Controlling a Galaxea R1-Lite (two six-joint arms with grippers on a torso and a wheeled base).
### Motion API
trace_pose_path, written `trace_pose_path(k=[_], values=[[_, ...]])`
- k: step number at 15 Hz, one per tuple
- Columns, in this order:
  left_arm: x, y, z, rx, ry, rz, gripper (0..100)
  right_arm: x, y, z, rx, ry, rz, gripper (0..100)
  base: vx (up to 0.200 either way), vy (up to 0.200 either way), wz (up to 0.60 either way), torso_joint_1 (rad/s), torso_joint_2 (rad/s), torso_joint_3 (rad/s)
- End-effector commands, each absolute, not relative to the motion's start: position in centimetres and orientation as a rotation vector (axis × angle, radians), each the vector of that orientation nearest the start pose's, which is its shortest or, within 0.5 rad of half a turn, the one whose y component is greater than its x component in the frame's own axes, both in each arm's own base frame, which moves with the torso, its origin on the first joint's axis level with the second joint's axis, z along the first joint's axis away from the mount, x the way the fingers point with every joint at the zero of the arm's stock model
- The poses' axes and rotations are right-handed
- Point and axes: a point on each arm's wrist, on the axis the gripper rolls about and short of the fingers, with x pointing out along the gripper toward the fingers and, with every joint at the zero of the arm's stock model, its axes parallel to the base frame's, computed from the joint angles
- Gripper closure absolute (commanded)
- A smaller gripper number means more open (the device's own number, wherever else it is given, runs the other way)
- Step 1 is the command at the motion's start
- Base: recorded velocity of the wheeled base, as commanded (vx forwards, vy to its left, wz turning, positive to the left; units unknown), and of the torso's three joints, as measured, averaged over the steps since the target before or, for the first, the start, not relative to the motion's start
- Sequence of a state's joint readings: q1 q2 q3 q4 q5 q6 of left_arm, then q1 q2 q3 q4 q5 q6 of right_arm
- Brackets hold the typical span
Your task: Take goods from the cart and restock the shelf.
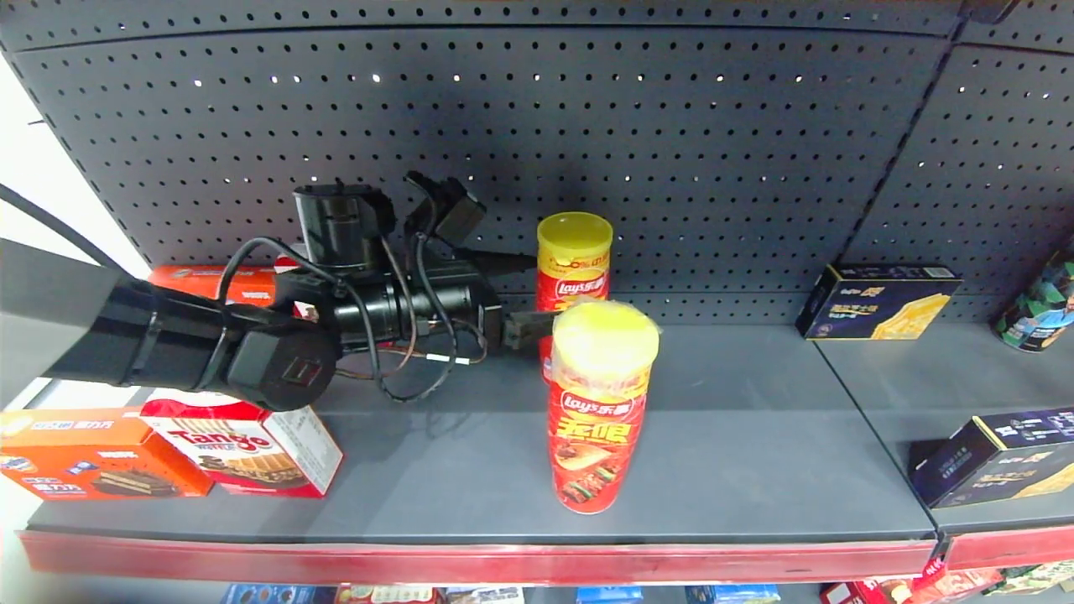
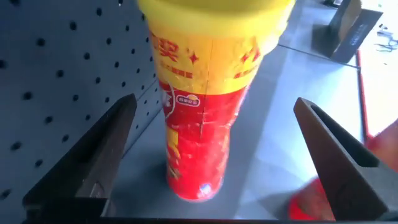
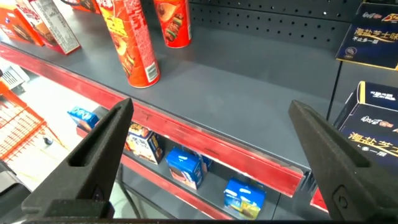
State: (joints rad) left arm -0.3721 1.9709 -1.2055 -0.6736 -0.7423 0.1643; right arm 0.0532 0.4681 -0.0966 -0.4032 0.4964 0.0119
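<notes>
Canister of crisps (image 1: 574,252), yellow-lidded and red below, stands upright at the back of the grey shelf (image 1: 755,419), close to the pegboard wall (image 1: 671,126). The left gripper (image 2: 216,104) sits level with it, jaws spread wide with one finger to either side; the wrist view shows a gap on both sides, so nothing is being squeezed. A second crisp canister (image 1: 597,419) stands upright just in front of the first, nearer the red price strip (image 1: 470,562). To the robot's left, at the shelf front, a wafer box (image 1: 252,449) lies beside an orange biscuit box (image 1: 92,453). On the right, a dark blue box (image 1: 877,300) leans against the back wall. The right gripper (image 3: 211,107) hangs open, holding nothing, out in front of the shelf edge, with blue packets (image 3: 186,168) on the tier below.
</notes>
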Motion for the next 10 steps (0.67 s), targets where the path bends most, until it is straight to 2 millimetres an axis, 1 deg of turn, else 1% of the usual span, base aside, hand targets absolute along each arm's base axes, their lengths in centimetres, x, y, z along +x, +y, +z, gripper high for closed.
trace_pose_path(k=[1, 2, 3, 4, 5, 10], values=[[34.6, -15.1, 21.7, 0.136, -0.032, -1.105, 0, 2.0, 1.2, 14.6, 0.002, -0.039, 0.554, 0, 0.0, 0.0, 0.0, 0.0, 0.0, 0.0], [34.7, -15.1, 21.7, 0.137, -0.027, -1.088, 0, 1.9, 1.2, 14.5, 0.002, -0.042, 0.552, 0, 0.0, 0.0, 0.0, 0.0, 0.0, 0.0], [34.5, -15.1, 21.5, 0.132, 0.014, -1.085, 0, 1.8, 1.2, 14.5, 0.002, -0.046, 0.552, 0, 0.0, 0.0, 0.0, 0.0, 0.0, 0.0], [34.0, -14.9, 21.9, 0.125, 0.069, -1.076, 0, 1.8, 1.2, 14.5, 0.002, -0.039, 0.552, 0, 0.0, 0.0, 0.0, 0.0, 0.0, 0.0], [33.9, -14.9, 22.0, 0.132, 0.081, -1.076, 0, 1.8, 1.2, 14.5, 0.004, -0.037, 0.552, 0, 0.0, 0.0, 0.0, 0.0, 0.0, 0.0], [34.1, -15.1, 23.2, 0.225, 0.153, -1.072, 0, 1.8, 1.2, 14.5, 0.004, -0.03, 0.552, 0, 0.0, 0.0, 0.0, 0.0, 0.0, 0.0]])
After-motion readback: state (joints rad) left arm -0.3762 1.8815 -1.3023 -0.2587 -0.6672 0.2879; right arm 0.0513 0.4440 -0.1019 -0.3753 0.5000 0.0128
